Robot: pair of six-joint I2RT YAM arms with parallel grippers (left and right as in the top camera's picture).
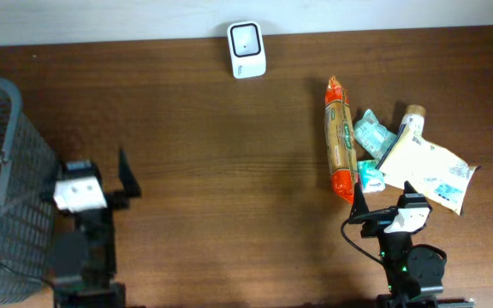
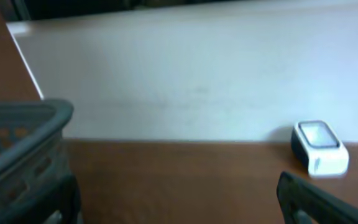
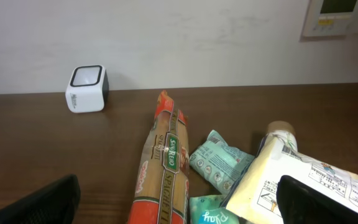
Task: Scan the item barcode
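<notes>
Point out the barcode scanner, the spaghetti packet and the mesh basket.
barcode scanner [image 1: 246, 50]: overhead view, middle of its white top face.
spaghetti packet [image 3: 166, 160]: right wrist view, green label at mid-length.
mesh basket [image 1: 11, 167]: overhead view, grey mesh wall.

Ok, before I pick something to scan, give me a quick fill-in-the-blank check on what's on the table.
1. The scanner is ____ in colour.
2. The long orange packet is labelled ____.
3. The grey basket sits beside the ____ arm.
4. The left gripper and the right gripper are both ____, holding nothing.
Missing words: white; spaghetti; left; open.
</notes>
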